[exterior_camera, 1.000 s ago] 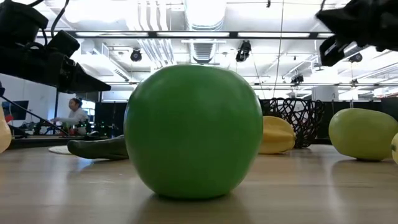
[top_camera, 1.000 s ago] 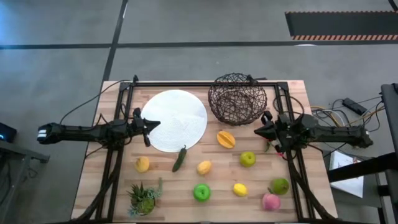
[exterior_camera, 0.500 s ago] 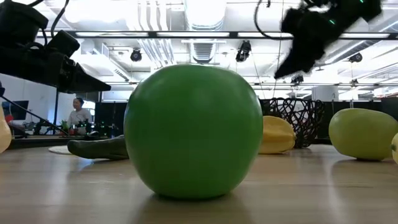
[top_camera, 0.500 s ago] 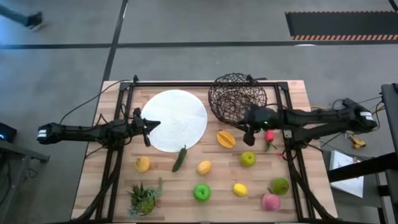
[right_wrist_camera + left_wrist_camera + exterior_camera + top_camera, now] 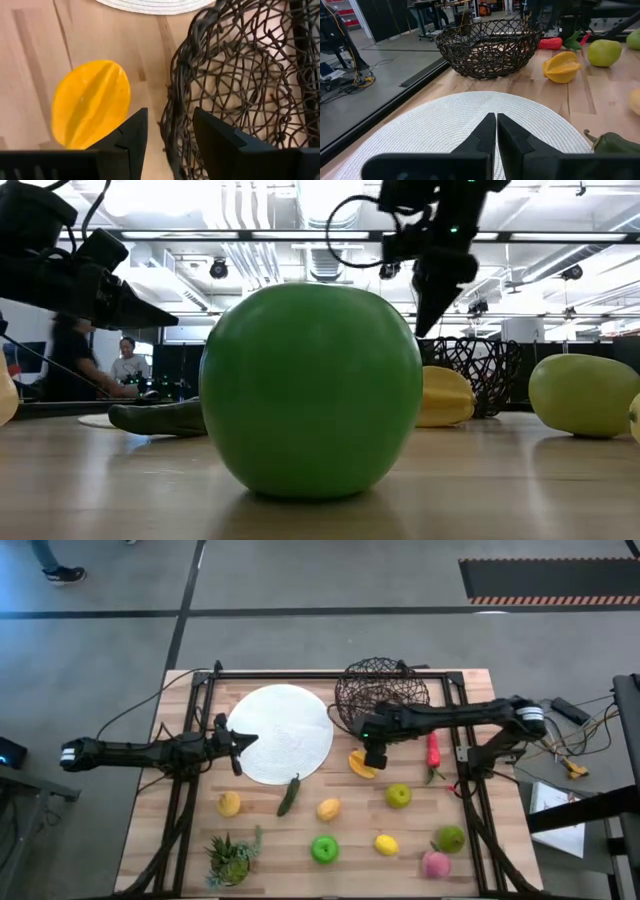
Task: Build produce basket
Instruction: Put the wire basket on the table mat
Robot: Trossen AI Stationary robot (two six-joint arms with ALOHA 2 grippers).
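The dark wire-mesh basket stands on its base at the far right of the table. My right gripper hangs open, pointing down, above the basket's near rim and the orange fruit. In the low view the right gripper's tips are down close to the height of the basket's rim, touching nothing. The rest of the produce lies loose on the wood: a red pepper, a dark green pepper, a green apple and others. My left gripper is shut and waits over the white disc's left edge.
A spiky potted plant stands at the near left corner. A black frame runs along the table's far and side edges. The green apple fills the low view's middle. People show in the room behind the table.
My right arm has swung from the table's right edge toward the left, along the basket's near side. Its gripper now points down over the orange fruit and the basket's near rim. The red pepper, covered by the arm before, now shows.
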